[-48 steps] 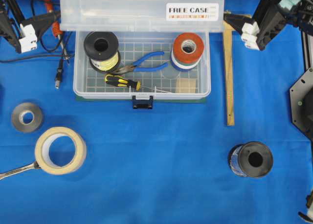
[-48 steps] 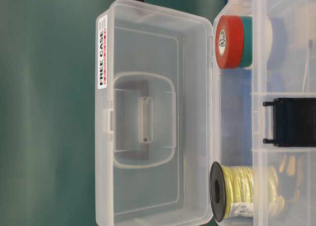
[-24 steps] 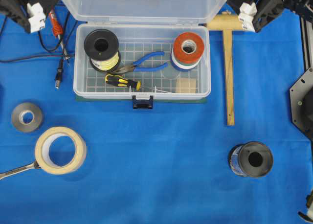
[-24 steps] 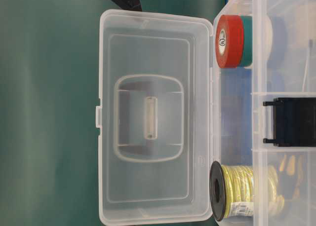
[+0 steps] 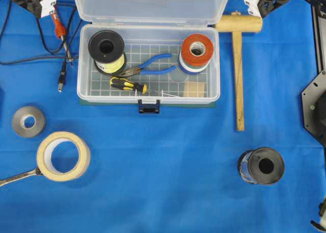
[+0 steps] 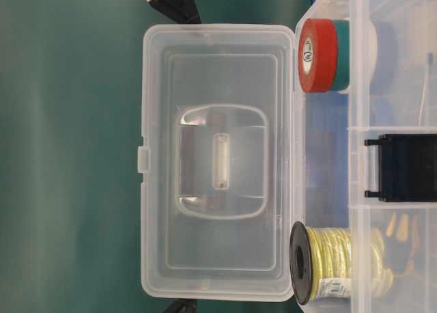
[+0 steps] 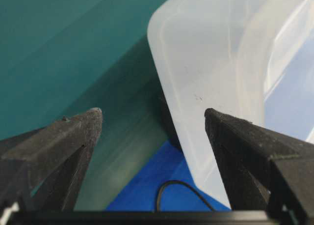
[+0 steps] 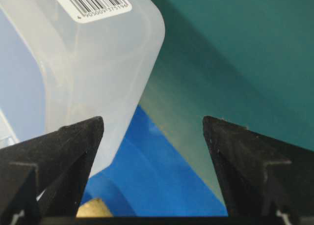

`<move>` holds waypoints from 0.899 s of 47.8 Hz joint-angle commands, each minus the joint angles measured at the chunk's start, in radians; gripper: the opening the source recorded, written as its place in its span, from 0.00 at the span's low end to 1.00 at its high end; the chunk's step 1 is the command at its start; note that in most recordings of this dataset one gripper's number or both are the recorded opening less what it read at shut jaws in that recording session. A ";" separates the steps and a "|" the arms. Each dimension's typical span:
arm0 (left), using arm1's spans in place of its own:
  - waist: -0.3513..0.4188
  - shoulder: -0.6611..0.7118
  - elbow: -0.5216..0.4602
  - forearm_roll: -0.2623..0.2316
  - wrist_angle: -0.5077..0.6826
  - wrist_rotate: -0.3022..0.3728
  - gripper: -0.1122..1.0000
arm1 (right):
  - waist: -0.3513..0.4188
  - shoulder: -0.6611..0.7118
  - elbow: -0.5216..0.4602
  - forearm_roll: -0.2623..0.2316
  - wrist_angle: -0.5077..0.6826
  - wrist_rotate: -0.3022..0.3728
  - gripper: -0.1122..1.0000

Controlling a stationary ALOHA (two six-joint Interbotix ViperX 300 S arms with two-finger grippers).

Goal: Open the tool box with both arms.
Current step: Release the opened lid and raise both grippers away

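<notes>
Sitting toward the far middle of the blue surface (image 5: 163, 172): the tool box (image 5: 148, 65), lid (image 5: 149, 6) standing raised at the back, dark blue latch (image 5: 148, 108) hanging at the front wall. Lying inside: a black spool of yellow wire (image 5: 106, 51) at the left end, a stack of tape rolls topped in red (image 5: 196, 52) at the right end, blue-handled pliers (image 5: 151, 65) between them, a yellow-and-black screwdriver (image 5: 128, 85) just in front of the pliers, a small tan block (image 5: 193, 89) near the front right corner. Hovering at the top left edge of the overhead view, just off the lid's left end: the left tool (image 7: 152, 118), fingers spread wide, holding nothing, the lid's rounded corner showing between them in the wrist view. Hovering at the top right edge, off the lid's right end: the right tool (image 8: 153, 121), likewise spread and holding nothing, a barcode sticker (image 8: 94, 1) showing on the lid corner ahead of it. Resting beside the box on the right: a wooden mallet (image 5: 238, 55), head near the lid's corner. Lying left of the box: black cables (image 5: 60, 60). Lying nearer the front: a gray tape roll (image 5: 28, 121), a masking tape roll (image 5: 63, 155), a wrench (image 5: 18, 177) touching that roll, a black spool (image 5: 261, 166) at the right.
</notes>
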 commanded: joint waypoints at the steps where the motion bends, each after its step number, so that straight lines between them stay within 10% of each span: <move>1: 0.000 0.000 -0.023 0.003 -0.003 0.003 0.87 | -0.011 0.011 -0.034 -0.005 -0.009 -0.002 0.86; 43: 0.107 -0.198 0.097 0.003 0.081 0.003 0.87 | -0.110 -0.167 0.074 -0.003 0.083 -0.002 0.86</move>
